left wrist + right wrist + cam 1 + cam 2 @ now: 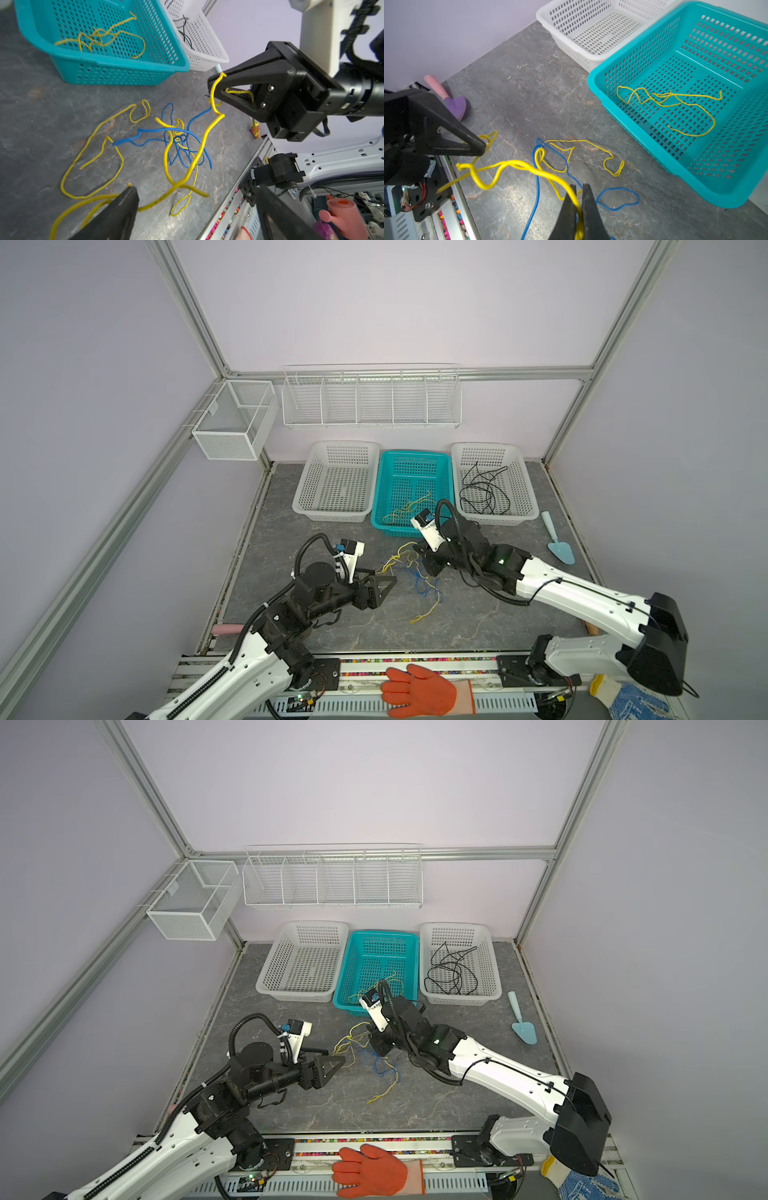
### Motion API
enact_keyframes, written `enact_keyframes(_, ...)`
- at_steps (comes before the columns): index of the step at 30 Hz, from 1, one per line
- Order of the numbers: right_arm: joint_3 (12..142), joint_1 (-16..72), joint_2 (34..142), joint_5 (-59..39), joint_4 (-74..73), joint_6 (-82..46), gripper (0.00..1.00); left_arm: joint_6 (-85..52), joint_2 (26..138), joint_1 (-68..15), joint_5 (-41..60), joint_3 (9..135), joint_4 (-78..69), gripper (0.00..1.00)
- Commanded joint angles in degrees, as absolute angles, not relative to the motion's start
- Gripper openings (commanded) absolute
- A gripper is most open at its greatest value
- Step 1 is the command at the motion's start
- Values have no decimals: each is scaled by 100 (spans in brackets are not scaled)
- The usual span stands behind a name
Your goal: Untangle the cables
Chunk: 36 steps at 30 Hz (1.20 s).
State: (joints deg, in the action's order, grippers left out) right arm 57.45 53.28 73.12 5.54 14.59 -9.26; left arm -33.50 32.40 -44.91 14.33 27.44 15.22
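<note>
Low at centre frame, the left gripper (384, 577) stands spread. Beside it, the right gripper (580, 186) pinches a yellow cable (517, 164) raised over the knot of yellow and blue cables (419, 580) on the table (478, 614). Farther up, a loose yellow cable (409, 508) lies in the teal basket (415, 454), and black cables (482, 491) lie in the right white basket (490, 445). Roughly half sorted, I judge: the knot is left.
</note>
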Motion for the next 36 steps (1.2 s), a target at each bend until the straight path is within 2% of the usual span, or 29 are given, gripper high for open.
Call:
enact_keyframes(1, 5777, 5283, 7054, 369, 1409, -1219, 7, -3348, 3180, -4500, 1190, 2917, 1701, 94)
enact_keyframes(6, 5651, 5240, 6771, -5, 1375, -1563, 8, -3435, 3158, -4499, 1247, 2877, 1734, 99)
enact_keyframes(14, 5516, 5012, 6524, -595, 1505, -2372, 8, -4034, 2968, -4500, 1626, 2565, 1076, 99)
enact_keyframes(30, 4718, 5012, 6162, -1361, 173, -3335, 8, -5052, 3622, -4500, 2052, 1702, -1101, 93)
enact_keyframes(36, 4628, 5010, 6193, -1613, -101, -3528, 8, -5023, 3779, -4506, 2148, 1661, -1285, 89)
